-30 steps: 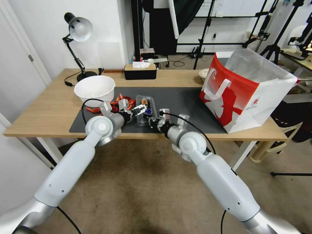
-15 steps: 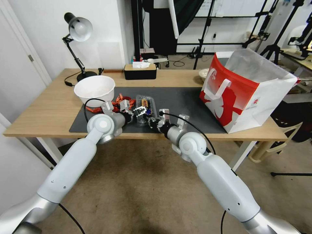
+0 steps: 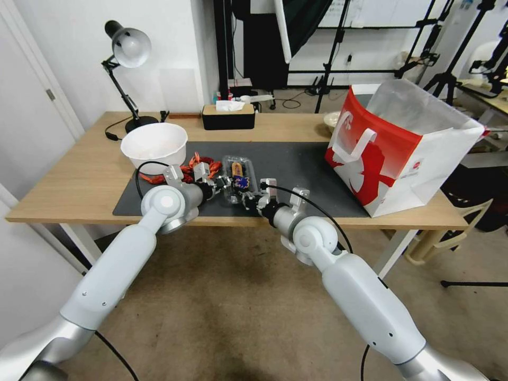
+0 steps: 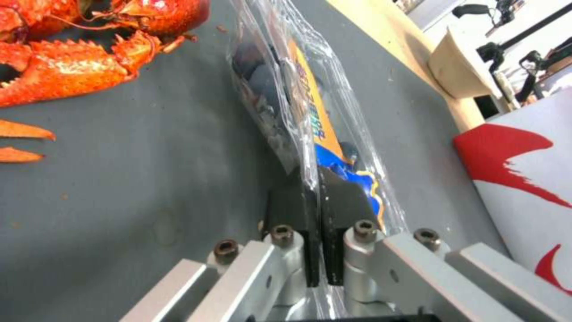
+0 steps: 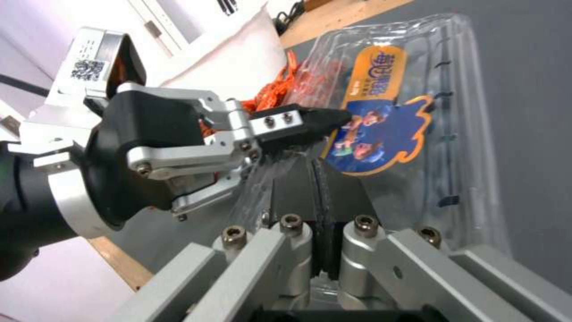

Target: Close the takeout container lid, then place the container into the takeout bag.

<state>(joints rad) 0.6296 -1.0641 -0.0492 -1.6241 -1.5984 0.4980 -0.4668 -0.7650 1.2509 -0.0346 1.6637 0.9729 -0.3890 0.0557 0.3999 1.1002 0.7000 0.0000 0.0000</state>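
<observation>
The takeout container [image 3: 239, 177] lies on the dark mat [image 3: 296, 164] near the table's front edge, a clear clamshell with dark berries inside. Its lid [image 5: 381, 112], bearing an orange and blue sticker, rests down close against the tray half. My left gripper [image 3: 225, 183] is shut on the container's clear rim [image 4: 313, 176] at its left side. At the near edge my right gripper [image 3: 247, 199] is also shut on the plastic rim [image 5: 316, 172], with the left gripper [image 5: 325, 118] just beside it. The takeout bag [image 3: 402, 153] stands open at the table's right end.
A large white bowl [image 3: 154, 145] and a red toy lobster [image 3: 198, 164] sit left of the container. A tissue box [image 3: 228, 116] and a desk lamp [image 3: 127, 50] stand at the back. Bare mat lies between the container and the bag.
The lid has hardly moved, and its sticker still faces up. My left gripper has dropped slightly and closed on the rim. The right gripper has barely moved.
</observation>
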